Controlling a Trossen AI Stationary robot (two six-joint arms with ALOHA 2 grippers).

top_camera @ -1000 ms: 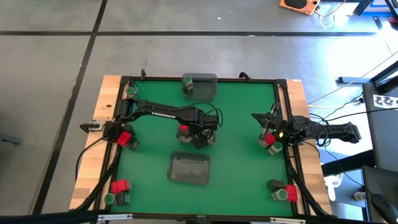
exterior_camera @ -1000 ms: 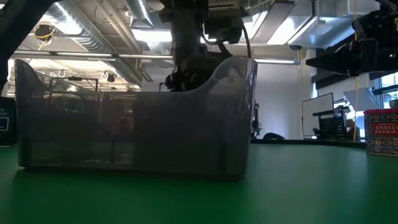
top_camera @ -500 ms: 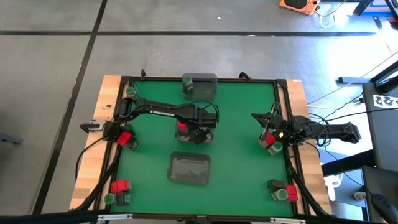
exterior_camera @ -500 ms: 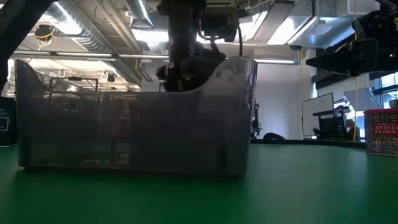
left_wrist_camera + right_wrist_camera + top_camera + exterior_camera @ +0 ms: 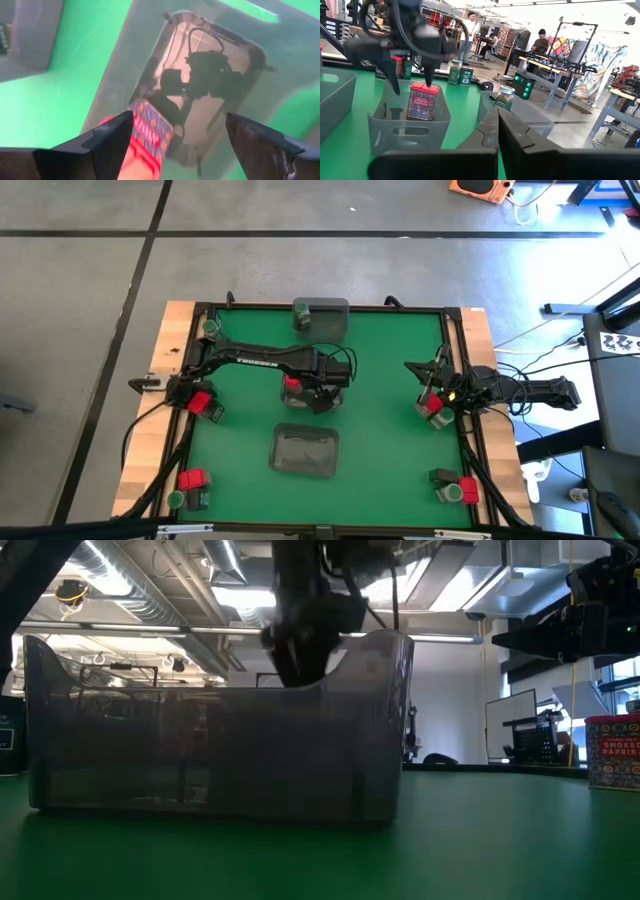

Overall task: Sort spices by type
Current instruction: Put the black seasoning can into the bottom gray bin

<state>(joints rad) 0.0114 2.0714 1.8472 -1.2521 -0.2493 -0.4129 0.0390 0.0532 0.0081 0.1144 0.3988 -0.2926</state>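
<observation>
A red spice box (image 5: 422,102) stands upright in the clear centre tray (image 5: 410,131). From above the box shows as (image 5: 293,387). My left gripper (image 5: 411,80) hangs open just above it, the box's lid by the left finger, not between the two; whether a fingertip touches the lid, I cannot tell. The left wrist view looks down past the open fingers (image 5: 179,120) at the box (image 5: 148,131) in the tray. My right gripper (image 5: 497,117) waits shut and empty at the table's right edge (image 5: 432,402). A green-lidded jar (image 5: 504,97) stands in the far tray (image 5: 321,318).
A third clear tray (image 5: 305,451) sits near the front and fills the low view (image 5: 220,730). Groups of red, dark and green spices (image 5: 437,411) stand at the left edge (image 5: 204,403), the near left corner (image 5: 189,483), the near right corner (image 5: 455,487) and under the right arm.
My left gripper has risen steadily above the centre tray. The red box stays standing in the tray.
</observation>
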